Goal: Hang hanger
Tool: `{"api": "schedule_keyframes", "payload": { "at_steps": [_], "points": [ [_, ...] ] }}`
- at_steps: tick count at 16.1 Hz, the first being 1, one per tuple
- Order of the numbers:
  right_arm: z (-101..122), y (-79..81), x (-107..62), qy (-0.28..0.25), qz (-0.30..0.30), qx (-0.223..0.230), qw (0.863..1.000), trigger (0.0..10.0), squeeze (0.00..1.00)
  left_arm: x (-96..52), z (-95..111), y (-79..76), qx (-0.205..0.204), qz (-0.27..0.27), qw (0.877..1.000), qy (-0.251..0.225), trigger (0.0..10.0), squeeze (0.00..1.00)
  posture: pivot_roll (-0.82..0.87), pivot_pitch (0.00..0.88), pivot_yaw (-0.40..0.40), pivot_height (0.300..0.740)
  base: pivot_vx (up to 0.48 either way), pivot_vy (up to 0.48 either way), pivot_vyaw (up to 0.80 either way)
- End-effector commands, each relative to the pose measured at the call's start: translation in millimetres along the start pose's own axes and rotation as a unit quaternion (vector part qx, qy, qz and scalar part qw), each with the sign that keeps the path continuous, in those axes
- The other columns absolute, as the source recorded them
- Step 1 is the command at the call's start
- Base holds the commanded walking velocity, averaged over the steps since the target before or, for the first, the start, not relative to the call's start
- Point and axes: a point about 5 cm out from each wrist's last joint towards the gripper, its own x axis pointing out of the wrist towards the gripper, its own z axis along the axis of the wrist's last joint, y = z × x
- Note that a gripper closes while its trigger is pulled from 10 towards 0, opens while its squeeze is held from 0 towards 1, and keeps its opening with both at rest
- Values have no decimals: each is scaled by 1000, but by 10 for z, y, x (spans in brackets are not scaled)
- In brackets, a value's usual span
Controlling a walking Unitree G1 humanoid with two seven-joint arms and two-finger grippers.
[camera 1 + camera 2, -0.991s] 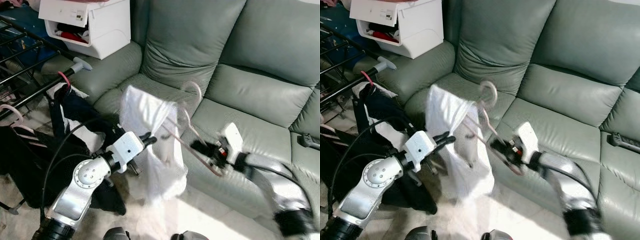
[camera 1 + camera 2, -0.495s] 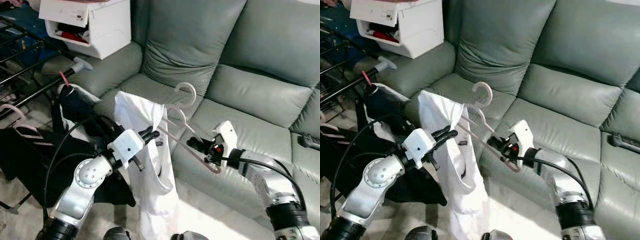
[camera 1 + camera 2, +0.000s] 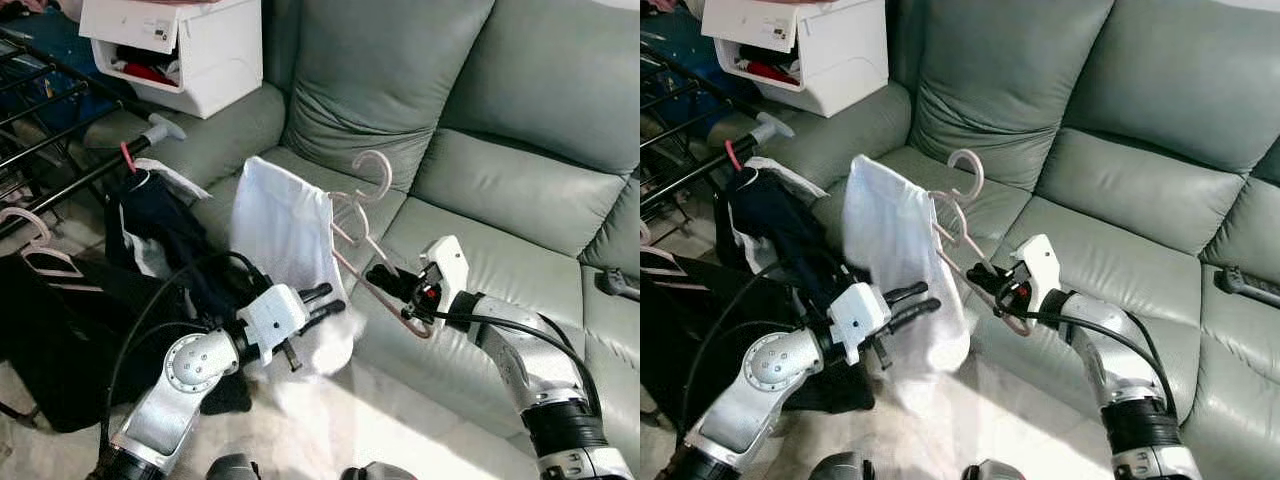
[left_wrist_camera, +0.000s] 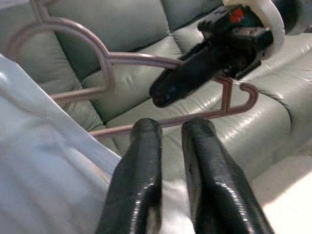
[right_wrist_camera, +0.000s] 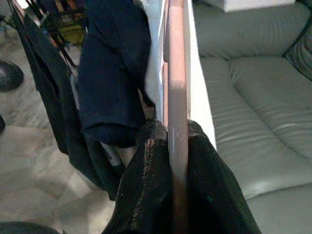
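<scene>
- Step in hand, as judged: the loading stage. The pink hanger point(image 3: 362, 232) is partly loaded with a white garment point(image 3: 285, 250) and held in mid-air in front of the sofa point(image 3: 520, 150); it is not yet on any rail.
- The right gripper point(image 3: 385, 283) is clamped on the hanger's sloping upper arm near its right end. The right wrist view confirms this, with both black fingers point(image 5: 146, 180) pressed against the pink bar point(image 5: 175, 97).
- The hanger sits tilted, its hook point(image 3: 968, 170) uppermost and free, and the garment hangs off its left shoulder.
- The left gripper point(image 3: 908, 303) is low and left of the hanger, its fingers pointing at the white cloth. In the left wrist view its fingers point(image 4: 141, 165) stand slightly apart with nothing between them. Whether the tips touch the cloth is not clear from these views.
- Next move, as judged: take hold of the white cloth with the left gripper and adjust it on the hanger.
- Risk noted: a one-ended grip lets the hanger pivot under the garment's weight.
- Surface: a pale tiled floor point(image 3: 330, 440) with a patch of sunlight near the robot.
- Room: a grey-green leather sofa across the far and right side. A white storage box point(image 3: 180, 50) rests on its left armrest.
- The rack at far left already carries dark clothing point(image 3: 150, 220) and another pale hanger point(image 3: 30, 235).
</scene>
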Motion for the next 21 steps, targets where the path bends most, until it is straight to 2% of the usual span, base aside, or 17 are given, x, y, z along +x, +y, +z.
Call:
{"api": "schedule_keyframes", "payload": {
  "at_steps": [1, 3, 5, 7, 9, 10, 11, 13, 16, 20, 21],
  "points": [
    [198, 18, -16, -55, 13, -29, 998, 10000, 0, -9, 29, -8, -3, -10, 1000, -3, 10000, 1000, -20, 0, -52, 740, 0, 0, 0],
    [169, 31, -25, -55, 17, -31, 998, 10000, 0, -25, 27, 8, -2, -5, 1000, -6, 10000, 1000, -20, 0, -52, 740, 0, 0, 0],
    [162, 63, -45, -53, 31, -36, 997, 10000, 0, -62, 12, 109, 19, 26, 999, -2, 10000, 1000, -18, 0, -50, 740, 0, 0, 0],
    [136, 106, -171, -28, 72, -54, 996, 10000, 0, -217, -2, 469, 77, 131, 988, 3, 10000, 1000, -16, 0, -43, 740, 0, 0, 0],
    [95, 117, -333, 8, 113, -66, 991, 10000, 0, -346, -29, 634, 115, 156, 981, 21, 10000, 1000, -16, 0, -41, 740, 0, 0, 0],
    [83, 117, -371, 19, 123, -71, 990, 10000, 0, -378, -46, 664, 120, 159, 980, 27, 10000, 1000, -16, 0, -37, 740, 0, 0, 0],
    [61, 94, -463, 48, 140, -92, 985, 10000, 0, -485, -96, 720, 132, 154, 978, 40, 10000, 1000, -19, 0, -32, 740, 0, 0, 0],
    [72, 50, -512, 63, 146, -99, 982, 10000, 0, -594, -185, 723, 164, 128, 976, 65, 10000, 1000, -15, 0, -36, 740, 0, 0, 0],
    [65, 121, -514, 74, 181, -106, 975, 10000, 0, -654, -322, 663, 177, 76, 976, 101, 10000, 1000, -13, 0, -41, 740, 0, 0, 0],
    [13, 213, -521, 92, 215, -119, 965, 10000, 0, -625, -351, 645, 188, 32, 976, 102, 10000, 1000, -20, 0, -43, 740, 0, 0, 0],
    [3, 230, -539, 101, 226, -121, 961, 10000, 0, -611, -360, 661, 197, 21, 975, 101, 10000, 686, -26, 0, -43, 740, 0, 0, 0]
  ]
}}
